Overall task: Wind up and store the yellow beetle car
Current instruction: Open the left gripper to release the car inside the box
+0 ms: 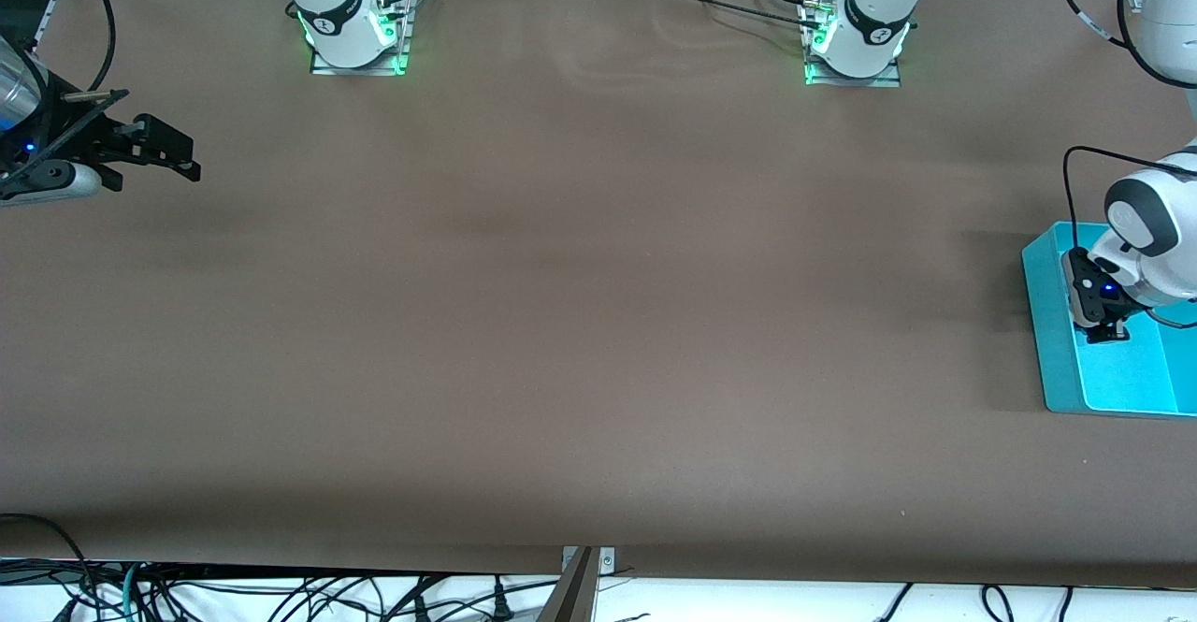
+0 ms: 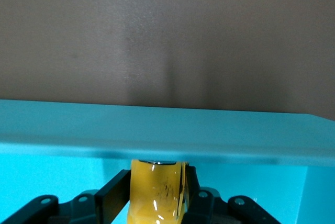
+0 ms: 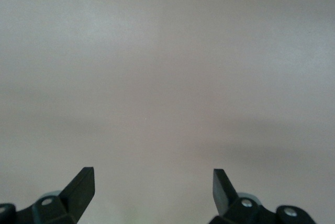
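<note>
Car over the bin, pinched in my left gripper [image 2: 157, 195].
Car [image 2: 157, 192] looks light, hard, slick; I clamp its sides above the bin [image 1: 1122, 379]; right gripper [image 3: 153, 187] waits open, well apart.

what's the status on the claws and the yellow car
Left claw shut on small yellow beetle car, inside teal plastic bin. Right claw open, waiting over bare brown table. Nothing in the way.

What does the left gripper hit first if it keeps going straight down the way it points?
Probably the floor of the teal bin. The left gripper, shut on the yellow car, points down inside the bin, and nothing else shows below it. The gap to the floor is unclear.
</note>
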`<action>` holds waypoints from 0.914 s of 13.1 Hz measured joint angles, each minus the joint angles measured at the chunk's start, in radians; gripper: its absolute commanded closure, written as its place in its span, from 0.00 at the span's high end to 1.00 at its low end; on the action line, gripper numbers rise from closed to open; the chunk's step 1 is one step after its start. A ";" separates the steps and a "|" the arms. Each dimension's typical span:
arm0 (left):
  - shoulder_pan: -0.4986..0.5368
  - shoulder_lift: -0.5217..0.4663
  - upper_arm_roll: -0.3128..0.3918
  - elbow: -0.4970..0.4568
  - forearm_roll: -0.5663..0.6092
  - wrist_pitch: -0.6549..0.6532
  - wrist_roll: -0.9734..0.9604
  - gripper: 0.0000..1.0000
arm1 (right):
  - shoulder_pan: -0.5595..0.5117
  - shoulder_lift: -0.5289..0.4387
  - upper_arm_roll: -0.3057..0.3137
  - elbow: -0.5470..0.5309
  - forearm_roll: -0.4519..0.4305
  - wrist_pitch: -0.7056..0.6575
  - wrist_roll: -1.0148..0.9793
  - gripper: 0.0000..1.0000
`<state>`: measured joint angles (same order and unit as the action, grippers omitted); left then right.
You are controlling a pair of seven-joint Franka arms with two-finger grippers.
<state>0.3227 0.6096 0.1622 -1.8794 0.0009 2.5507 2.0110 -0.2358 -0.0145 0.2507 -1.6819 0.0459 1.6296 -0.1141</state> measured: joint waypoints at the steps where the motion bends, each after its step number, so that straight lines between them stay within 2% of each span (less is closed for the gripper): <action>1: 0.000 0.001 0.001 -0.002 0.000 0.006 0.000 0.87 | 0.000 0.000 0.000 0.000 0.000 0.000 0.000 1.00; 2: 0.000 0.001 0.001 -0.002 -0.002 0.006 0.000 0.97 | 0.000 0.000 0.000 0.000 0.000 0.000 0.000 1.00; 3: 0.000 0.001 0.001 -0.001 -0.004 0.006 0.000 1.00 | 0.000 0.000 0.000 0.000 0.000 0.000 0.000 1.00; 7: 0.000 -0.012 0.001 0.025 -0.019 -0.049 -0.001 1.00 | 0.000 0.000 0.000 0.000 0.000 0.000 0.000 1.00; 10: 0.000 -0.053 0.000 0.086 -0.098 -0.201 -0.006 1.00 | 0.000 0.000 0.000 0.000 0.000 0.000 0.000 1.00; 12: -0.009 -0.095 -0.004 0.139 -0.103 -0.326 -0.068 1.00 | 0.000 0.001 0.000 0.000 0.000 0.000 0.000 1.00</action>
<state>0.3133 0.5147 0.1587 -1.7405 -0.1024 2.2245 1.9429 -0.2358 -0.0139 0.2506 -1.6819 0.0459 1.6295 -0.1141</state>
